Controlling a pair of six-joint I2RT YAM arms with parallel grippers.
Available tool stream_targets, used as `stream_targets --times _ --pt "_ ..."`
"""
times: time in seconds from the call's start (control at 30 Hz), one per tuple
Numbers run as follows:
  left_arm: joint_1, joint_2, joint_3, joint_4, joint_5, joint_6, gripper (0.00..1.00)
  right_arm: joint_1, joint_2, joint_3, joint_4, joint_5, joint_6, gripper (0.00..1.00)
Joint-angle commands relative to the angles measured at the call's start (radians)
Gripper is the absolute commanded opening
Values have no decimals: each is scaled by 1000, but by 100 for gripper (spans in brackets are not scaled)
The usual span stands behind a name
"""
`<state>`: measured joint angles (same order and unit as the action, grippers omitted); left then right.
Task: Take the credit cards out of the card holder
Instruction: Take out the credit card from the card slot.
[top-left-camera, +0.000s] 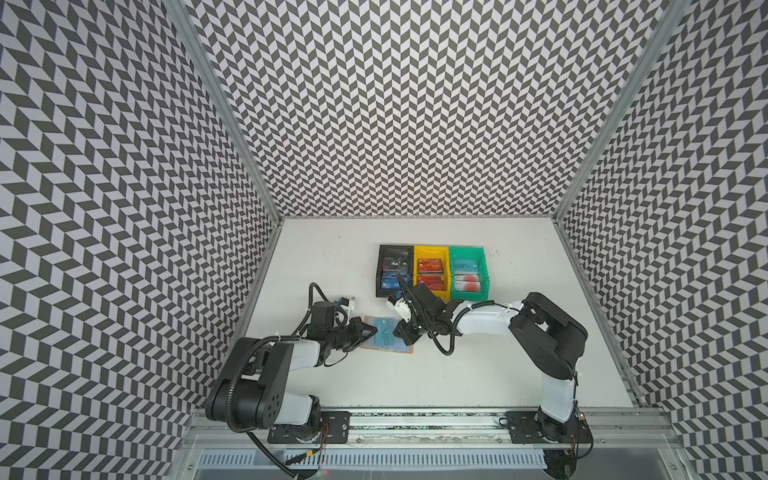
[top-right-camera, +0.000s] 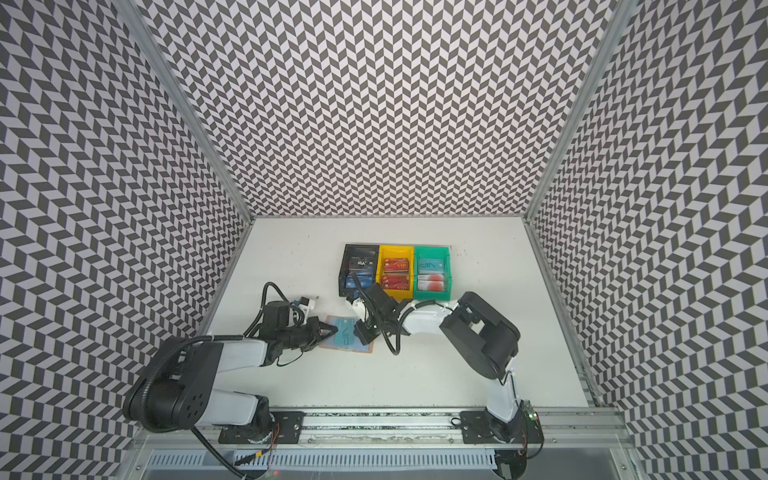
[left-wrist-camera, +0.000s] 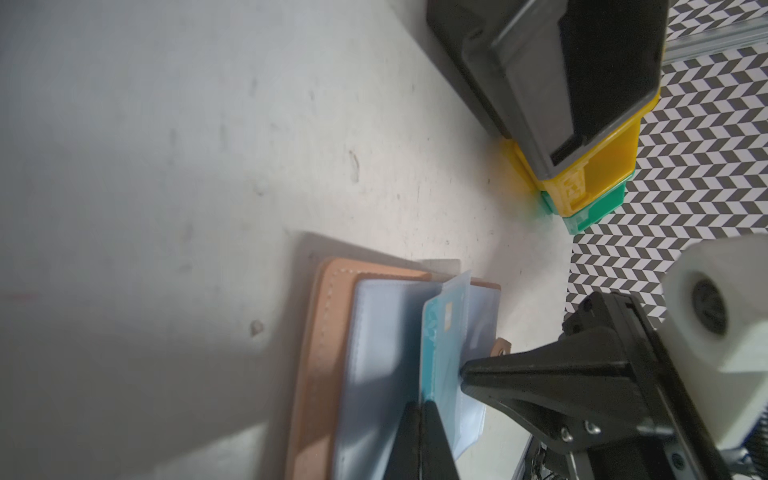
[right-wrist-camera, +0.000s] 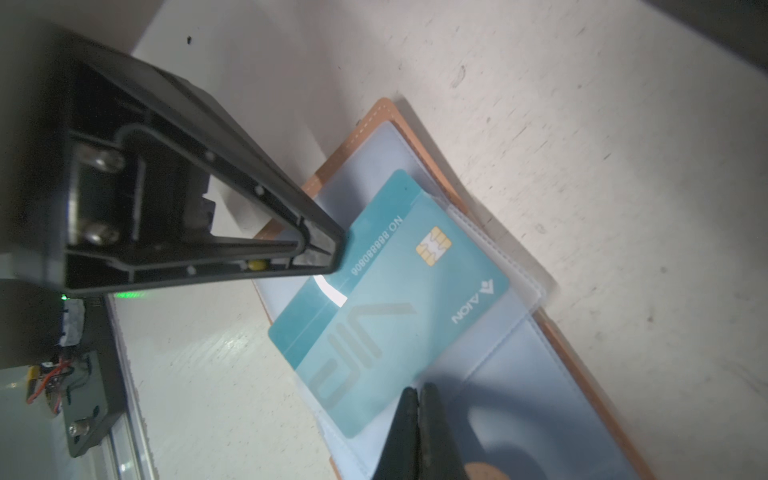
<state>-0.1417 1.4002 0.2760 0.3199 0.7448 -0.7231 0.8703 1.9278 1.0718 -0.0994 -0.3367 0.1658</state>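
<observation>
Jaws of the left gripper (left-wrist-camera: 419, 411) are closed on the exposed edge of a teal plastic card (right-wrist-camera: 395, 299). The card sticks partly out of a clear plastic sleeve (right-wrist-camera: 525, 286) in the tan leather-like card holder (right-wrist-camera: 555, 340), which lies open on the white counter (top-left-camera: 478, 357) between both arms. Jaws of the right gripper (right-wrist-camera: 417, 395) are together, with the tip at the sleeve beside the card; whether they pinch it I cannot tell. The card reads "VIP", "AION" and "NO." with many eights.

I see my black left end effector (right-wrist-camera: 338, 251), a teal card (right-wrist-camera: 386, 291), a tan card holder (right-wrist-camera: 353, 141) with pale blue sleeves (right-wrist-camera: 519, 370), and black-and-white chevron walls (top-left-camera: 415, 104).
</observation>
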Motion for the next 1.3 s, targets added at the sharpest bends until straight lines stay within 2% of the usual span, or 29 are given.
stream_targets --times 0.0,0.2,0.5,0.8,1.07,1.27 --pt "11 -42 -6 -60 -38 19 0 -22 61 -67 -195 105 1 7" --pt "17 -64 3 -119 -68 30 0 -22 67 -70 -196 103 0 7" --pt "17 -173 53 -282 -169 57 0 -24 42 -67 -211 103 -10 7" --pt "19 -280 113 -396 -181 75 0 -24 -17 -32 -248 58 -26 7" --pt "25 -308 148 -452 -172 97 0 -25 -54 -3 -283 7 -44 10" --pt "29 -341 170 -429 -86 87 0 -66 -136 61 -365 -55 -73 17"
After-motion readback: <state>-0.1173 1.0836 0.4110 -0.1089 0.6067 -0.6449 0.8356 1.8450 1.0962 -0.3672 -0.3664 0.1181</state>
